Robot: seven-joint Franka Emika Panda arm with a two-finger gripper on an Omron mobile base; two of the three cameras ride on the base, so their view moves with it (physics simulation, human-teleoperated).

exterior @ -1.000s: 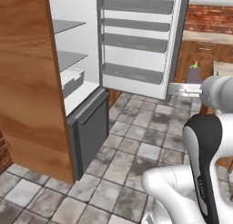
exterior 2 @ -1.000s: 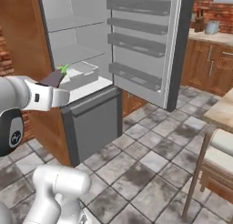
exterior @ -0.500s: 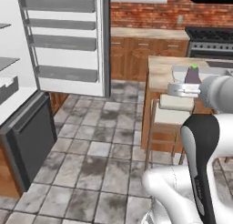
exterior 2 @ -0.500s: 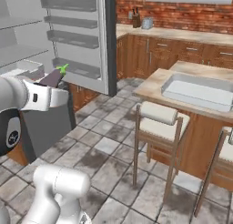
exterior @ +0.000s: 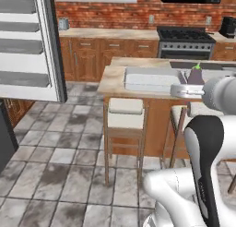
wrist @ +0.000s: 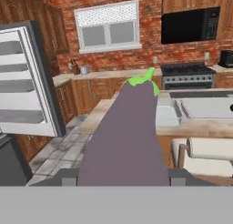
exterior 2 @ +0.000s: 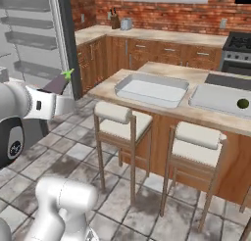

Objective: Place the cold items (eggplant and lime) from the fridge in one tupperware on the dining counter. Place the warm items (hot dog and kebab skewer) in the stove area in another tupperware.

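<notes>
Base swung from fridge to counter; one eggplant (wrist: 125, 136) (gripped), two tupperwares (exterior 2: 152, 88).

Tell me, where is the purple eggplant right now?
The eggplant is held in the robot's tool, up in the air above the floor beside the dining counter. Its green stem points toward the counter and the stove behind.

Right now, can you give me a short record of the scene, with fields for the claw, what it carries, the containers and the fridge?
claw: claw shut on the eggplant, held up in front of the robot
carried item: eggplant, purple, green stem end pointing away from the hand
containers: two shallow tupperware trays on the dining counter; left tupperware looks empty
lime: lime lies in the right tupperware
seating: two stools along the counter's near side
fridge: fridge door stands open at the left
</notes>
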